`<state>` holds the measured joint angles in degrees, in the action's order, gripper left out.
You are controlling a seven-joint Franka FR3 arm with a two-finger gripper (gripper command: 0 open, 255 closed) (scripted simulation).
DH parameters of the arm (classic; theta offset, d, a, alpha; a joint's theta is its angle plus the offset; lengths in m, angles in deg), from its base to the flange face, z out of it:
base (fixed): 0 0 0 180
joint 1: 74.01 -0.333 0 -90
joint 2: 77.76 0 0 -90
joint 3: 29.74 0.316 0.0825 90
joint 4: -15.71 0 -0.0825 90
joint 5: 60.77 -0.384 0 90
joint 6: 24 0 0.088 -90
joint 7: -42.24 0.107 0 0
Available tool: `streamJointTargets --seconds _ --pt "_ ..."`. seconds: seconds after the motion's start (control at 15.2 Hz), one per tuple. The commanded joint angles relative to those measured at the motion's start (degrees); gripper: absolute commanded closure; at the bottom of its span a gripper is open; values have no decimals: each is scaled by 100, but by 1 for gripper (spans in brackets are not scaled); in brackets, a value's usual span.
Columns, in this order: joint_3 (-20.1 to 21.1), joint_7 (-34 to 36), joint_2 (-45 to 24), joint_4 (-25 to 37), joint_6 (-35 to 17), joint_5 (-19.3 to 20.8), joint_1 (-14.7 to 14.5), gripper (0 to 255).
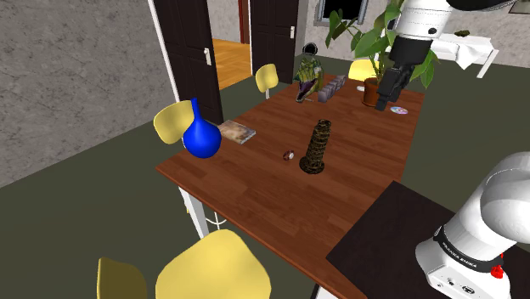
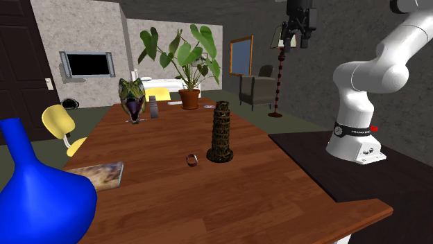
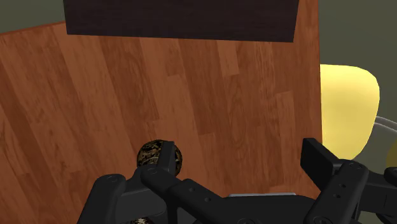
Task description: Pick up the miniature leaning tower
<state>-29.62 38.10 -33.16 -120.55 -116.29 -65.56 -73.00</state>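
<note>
The claw (image 1: 390, 100) hangs high in the air over the tabletop (image 1: 255, 191). Its two fingers stand wide apart with nothing between them. In the wrist view the claw (image 3: 240, 162) looks down on the brown boards of the tabletop (image 3: 191, 95). The round, mottled base of the tower (image 3: 150, 154) shows just beside one finger, outside the gap and untouched. A yellow chair (image 3: 347, 108) sits past the tabletop's edge.

Going from the shoulder view's left, a blue vase (image 1: 201, 138) stands near the corner where the short end meets the long edge away from the stand (image 1: 399, 221). A book (image 1: 239, 131) lies just beside it along that same edge. A small ring (image 1: 289, 155) lies near the middle. Close to it stands the tower (image 1: 317, 147), on its base and leaning a little, about midway along the tabletop and nearer the long edge by the stand. At the far end are a dinosaur figure (image 1: 307, 75) and a potted plant (image 1: 371, 89).

In the second exterior view the tower (image 2: 222, 132) stands well apart from the claw (image 2: 297, 38), which is far above it.
</note>
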Motion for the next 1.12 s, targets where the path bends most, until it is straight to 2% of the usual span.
streamJointTargets --seconds 0.0,0.53,1.06 --pt "0 0 0 0 0 0 0 0" --pt "-366 -590 -1487 168 -1223 133 68 0" --pt "-672 -1181 -3196 847 -2149 48 97 0"
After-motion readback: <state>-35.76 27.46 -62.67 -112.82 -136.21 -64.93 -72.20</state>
